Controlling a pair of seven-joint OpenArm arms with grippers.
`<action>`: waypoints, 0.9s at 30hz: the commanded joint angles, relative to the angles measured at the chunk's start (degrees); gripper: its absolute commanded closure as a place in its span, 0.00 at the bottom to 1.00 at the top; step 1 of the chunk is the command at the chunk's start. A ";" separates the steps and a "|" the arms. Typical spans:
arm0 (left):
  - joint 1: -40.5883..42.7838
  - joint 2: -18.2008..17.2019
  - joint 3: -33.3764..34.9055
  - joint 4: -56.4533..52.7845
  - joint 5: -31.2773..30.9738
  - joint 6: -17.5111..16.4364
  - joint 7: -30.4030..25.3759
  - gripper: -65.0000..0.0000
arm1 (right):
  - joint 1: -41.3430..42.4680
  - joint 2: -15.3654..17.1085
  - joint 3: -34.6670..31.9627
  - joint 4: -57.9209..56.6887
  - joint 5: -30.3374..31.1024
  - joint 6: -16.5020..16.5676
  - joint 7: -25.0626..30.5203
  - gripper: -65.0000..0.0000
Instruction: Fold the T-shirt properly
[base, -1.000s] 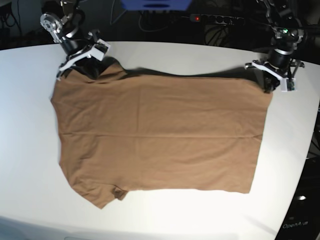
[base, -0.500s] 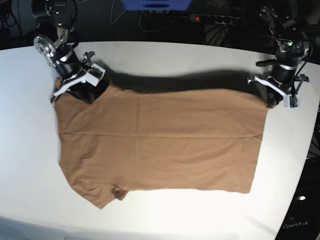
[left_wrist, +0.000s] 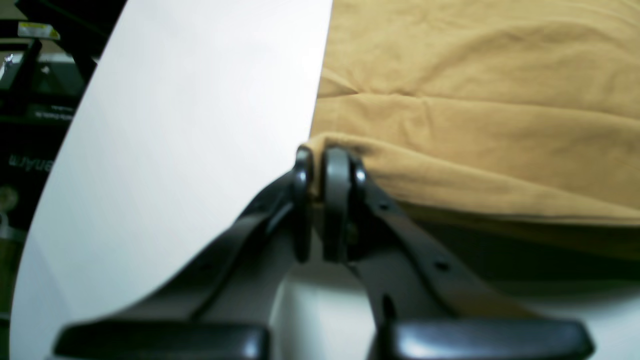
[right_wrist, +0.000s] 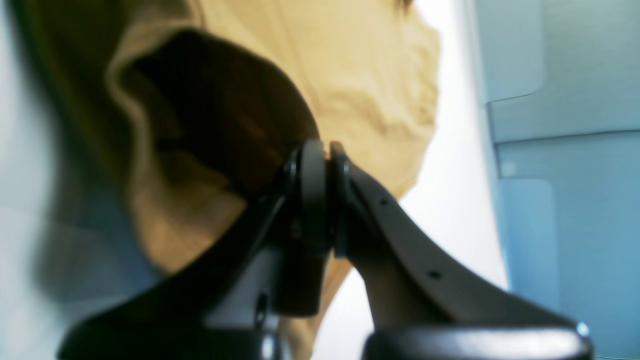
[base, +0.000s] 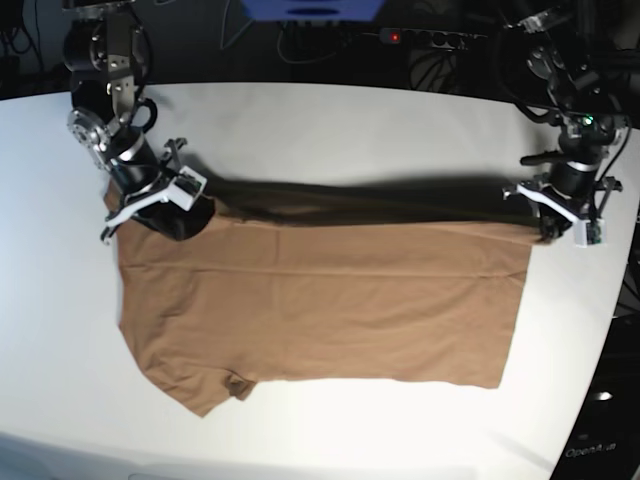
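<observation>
The tan-brown T-shirt (base: 320, 300) lies spread on the white table (base: 350, 120), sleeves at the left and hem at the right. Its far edge is lifted off the table and stretched in a dark line between the two grippers. My right gripper (base: 183, 213), at the left of the base view, is shut on the shoulder end. In the right wrist view, cloth of the T-shirt (right_wrist: 350, 75) bunches around that gripper (right_wrist: 324, 160). My left gripper (base: 545, 226) is shut on the hem corner, and the left wrist view shows the T-shirt (left_wrist: 475, 100) pinched in this gripper (left_wrist: 316, 165).
A power strip (base: 430, 38) and a blue object (base: 310, 10) sit behind the table's far edge. The table's curved right edge (base: 610, 330) runs close to my left gripper. A pale blue-grey panel (right_wrist: 565, 150) fills the right of the right wrist view.
Both grippers have moved toward the near side of the table, carrying the T-shirt's far edge with them. That edge now hangs lifted over the cloth, and less of the shirt lies flat.
</observation>
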 joint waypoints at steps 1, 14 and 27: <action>-1.12 -0.58 -0.03 0.61 -0.51 0.07 -1.57 0.94 | 0.99 0.54 0.20 0.37 0.23 -1.20 0.70 0.99; -6.57 -0.49 5.68 -4.40 -0.51 0.42 -1.75 0.94 | 6.71 0.54 -0.15 -4.55 0.32 -1.20 1.49 0.99; -12.28 -2.16 5.86 -9.59 -0.51 0.59 -1.93 0.94 | 11.81 0.45 -0.15 -8.33 0.32 -1.20 2.81 0.99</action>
